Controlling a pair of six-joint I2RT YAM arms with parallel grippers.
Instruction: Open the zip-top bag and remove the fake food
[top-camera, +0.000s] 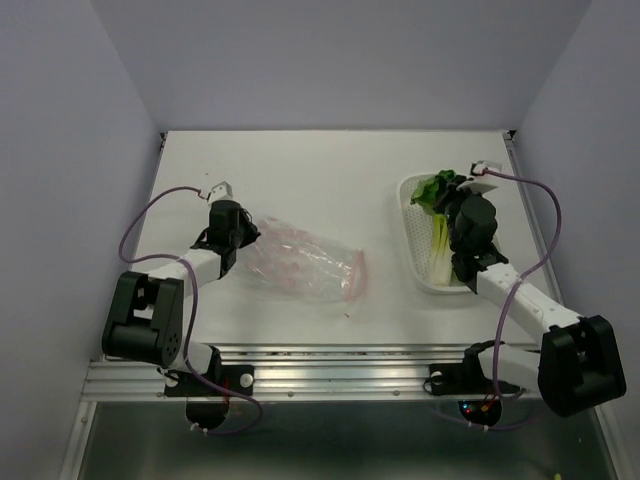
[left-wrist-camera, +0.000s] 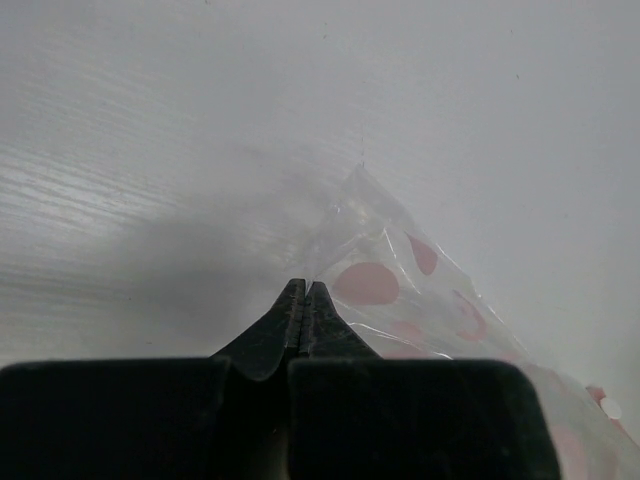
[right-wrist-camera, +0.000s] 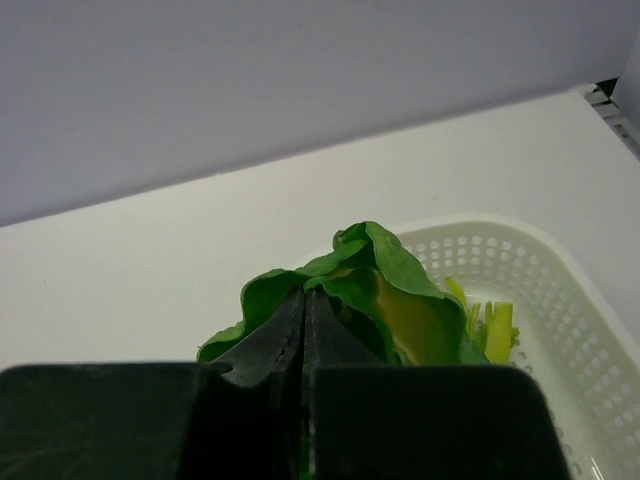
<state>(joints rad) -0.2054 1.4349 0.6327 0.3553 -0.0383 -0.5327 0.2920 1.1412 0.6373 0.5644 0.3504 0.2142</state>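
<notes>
The clear zip-top bag lies flat on the table, its pink-red zip strip at the right end. No food shows inside it. My left gripper is at the bag's left end. In the left wrist view its jaws are shut, pinching the edge of the pink-printed film. My right gripper is over the white tray's far end. Its jaws are shut on a bright green leafy piece of the fake food. Yellow-green stalks lie in the tray and also show in the right wrist view.
The white perforated tray stands at the right side of the table; its rim shows in the right wrist view. Grey walls enclose the table on the left, back and right. A small pink speck lies near the front edge.
</notes>
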